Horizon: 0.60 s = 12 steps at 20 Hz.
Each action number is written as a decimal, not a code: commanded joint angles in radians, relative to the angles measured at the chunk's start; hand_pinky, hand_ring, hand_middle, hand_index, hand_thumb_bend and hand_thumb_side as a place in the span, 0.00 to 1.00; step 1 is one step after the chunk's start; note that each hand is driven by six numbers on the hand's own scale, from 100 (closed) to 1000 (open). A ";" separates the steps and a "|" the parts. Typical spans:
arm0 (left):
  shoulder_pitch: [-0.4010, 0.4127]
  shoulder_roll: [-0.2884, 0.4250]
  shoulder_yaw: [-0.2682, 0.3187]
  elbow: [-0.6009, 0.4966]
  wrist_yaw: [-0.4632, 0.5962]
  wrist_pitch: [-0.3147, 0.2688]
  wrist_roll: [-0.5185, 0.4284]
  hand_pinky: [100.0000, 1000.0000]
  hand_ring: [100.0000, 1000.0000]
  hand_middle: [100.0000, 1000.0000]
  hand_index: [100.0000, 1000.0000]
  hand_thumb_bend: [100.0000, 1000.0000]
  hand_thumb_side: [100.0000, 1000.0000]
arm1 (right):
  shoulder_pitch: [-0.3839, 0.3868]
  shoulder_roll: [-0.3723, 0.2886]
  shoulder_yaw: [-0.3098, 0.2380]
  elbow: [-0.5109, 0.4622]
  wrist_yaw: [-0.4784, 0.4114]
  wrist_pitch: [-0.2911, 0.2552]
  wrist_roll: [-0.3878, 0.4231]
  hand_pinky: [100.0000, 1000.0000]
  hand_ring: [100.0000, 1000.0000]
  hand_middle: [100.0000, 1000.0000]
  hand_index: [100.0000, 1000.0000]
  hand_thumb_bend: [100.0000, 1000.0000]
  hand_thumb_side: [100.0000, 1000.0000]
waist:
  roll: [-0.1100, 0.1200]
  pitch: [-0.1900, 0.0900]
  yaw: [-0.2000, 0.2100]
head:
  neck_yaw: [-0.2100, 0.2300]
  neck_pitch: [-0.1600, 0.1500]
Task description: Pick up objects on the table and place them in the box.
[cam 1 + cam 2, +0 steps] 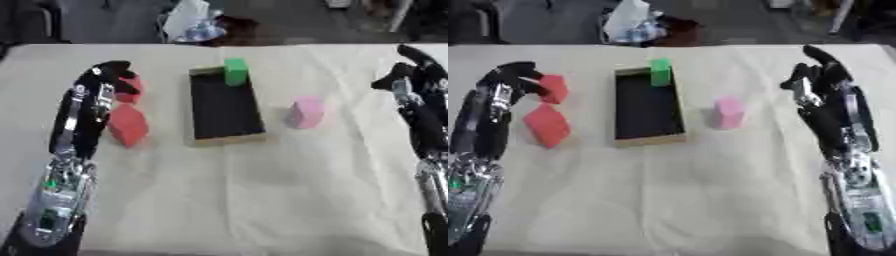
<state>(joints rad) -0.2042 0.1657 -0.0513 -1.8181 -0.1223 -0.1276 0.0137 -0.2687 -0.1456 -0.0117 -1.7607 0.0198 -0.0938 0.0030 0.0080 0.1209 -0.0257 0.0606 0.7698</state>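
A small red block (133, 89) lies at the far left, and a larger red block (128, 125) lies just nearer. My left hand (103, 82) hangs beside the small block, fingers loosely bent, its thumb in front of the block's left side without closing round it. The shallow box (198, 107), wooden rim and black floor, sits mid-table with a green block (234, 71) standing at its far end. A pink block (304, 112) stands to the right of the box. My right hand (820, 75) hovers open at the far right, well apart from the pink block.
Both forearms run along the table's left and right sides down to the lower corners. The table is covered with a pale cloth (245, 190). Beyond the far edge lie a white bag and dark clutter (197, 25).
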 commanded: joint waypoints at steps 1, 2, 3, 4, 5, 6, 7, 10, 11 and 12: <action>-0.012 0.016 0.003 -0.012 -0.008 -0.001 -0.005 0.67 0.50 0.56 0.72 0.00 0.78 | -0.010 -0.011 -0.005 -0.014 -0.002 -0.002 0.004 0.68 0.53 0.41 0.85 0.00 0.41 | -0.015 0.003 0.001 | 0.001 0.000; -0.012 0.016 0.004 -0.013 -0.009 -0.001 -0.006 0.67 0.50 0.55 0.72 0.00 0.78 | -0.009 -0.010 -0.005 -0.014 -0.002 -0.002 0.005 0.68 0.53 0.41 0.85 0.00 0.41 | -0.015 0.003 0.001 | 0.001 0.000; -0.012 0.017 0.004 -0.013 -0.009 -0.001 -0.007 0.67 0.50 0.55 0.72 0.00 0.78 | -0.009 -0.010 -0.005 -0.014 -0.002 -0.002 0.005 0.68 0.53 0.41 0.85 0.00 0.41 | -0.015 0.003 0.001 | 0.001 0.000; -0.012 0.017 0.004 -0.014 -0.009 -0.002 -0.007 0.67 0.50 0.55 0.72 0.00 0.78 | -0.009 -0.010 -0.006 -0.014 -0.002 -0.002 0.006 0.68 0.53 0.41 0.85 0.00 0.41 | -0.015 0.003 0.001 | 0.001 0.000; -0.012 0.017 0.005 -0.014 -0.009 -0.002 -0.007 0.67 0.50 0.55 0.72 0.00 0.78 | -0.009 -0.010 -0.006 -0.014 -0.002 -0.001 0.006 0.68 0.53 0.41 0.85 0.00 0.41 | -0.015 0.003 0.001 | 0.001 0.000; -0.012 0.017 0.005 -0.014 -0.010 -0.002 -0.008 0.67 0.50 0.55 0.72 0.00 0.78 | -0.009 -0.010 -0.006 -0.014 -0.002 -0.001 0.006 0.68 0.53 0.41 0.85 0.00 0.41 | -0.016 0.003 0.001 | 0.001 0.000; -0.012 0.017 0.005 -0.014 -0.010 -0.002 -0.008 0.67 0.50 0.56 0.72 0.00 0.78 | -0.009 -0.010 -0.006 -0.014 -0.002 -0.001 0.006 0.68 0.53 0.41 0.85 0.00 0.41 | -0.016 0.002 0.001 | 0.001 0.000; -0.014 0.023 0.005 -0.015 -0.013 -0.002 -0.011 0.67 0.51 0.56 0.73 0.00 0.76 | -0.008 -0.010 -0.007 -0.014 -0.001 -0.001 0.007 0.68 0.53 0.41 0.85 0.00 0.41 | -0.015 0.002 0.000 | 0.001 0.000; -0.016 0.030 0.006 -0.017 -0.017 -0.002 -0.015 0.68 0.52 0.57 0.73 0.00 0.75 | -0.007 -0.010 -0.007 -0.014 -0.001 -0.001 0.007 0.68 0.53 0.41 0.85 0.00 0.41 | -0.015 0.002 0.000 | 0.002 0.000; -0.019 0.040 0.007 -0.020 -0.023 -0.002 -0.020 0.68 0.53 0.58 0.74 0.00 0.72 | -0.007 -0.010 -0.007 -0.013 -0.001 -0.001 0.008 0.68 0.53 0.41 0.85 0.00 0.41 | -0.015 0.002 -0.001 | 0.002 0.000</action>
<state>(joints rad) -0.2068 0.1798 -0.0508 -1.8185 -0.1373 -0.1283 -0.0017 -0.2664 -0.1456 -0.0120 -1.7607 0.0198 -0.0956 0.0084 0.0078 0.1209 -0.0264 0.0607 0.7698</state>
